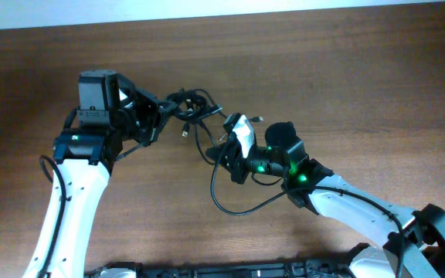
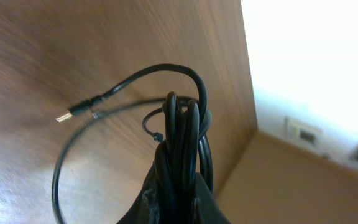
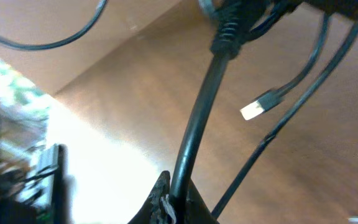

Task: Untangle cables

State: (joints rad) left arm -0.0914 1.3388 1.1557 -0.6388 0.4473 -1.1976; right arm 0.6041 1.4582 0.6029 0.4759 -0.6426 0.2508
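Cables (image 1: 194, 106) bunched in mid-tabletop (image 1: 346, 69), strung between both arms. Left claw (image 2: 173, 200) clamps the main bundle; right claw (image 3: 169, 202) pinches one strand. We judge untangling barely begun: the knot is intact and no strand is free.

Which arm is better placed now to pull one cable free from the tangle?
Right, probably. The right gripper is shut on a single cord, while the left gripper clamps the whole bundle, so it can anchor.

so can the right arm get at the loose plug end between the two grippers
Probably not yet: the plug end is close by, but the right gripper is shut on a cable, so it would have to let go first.
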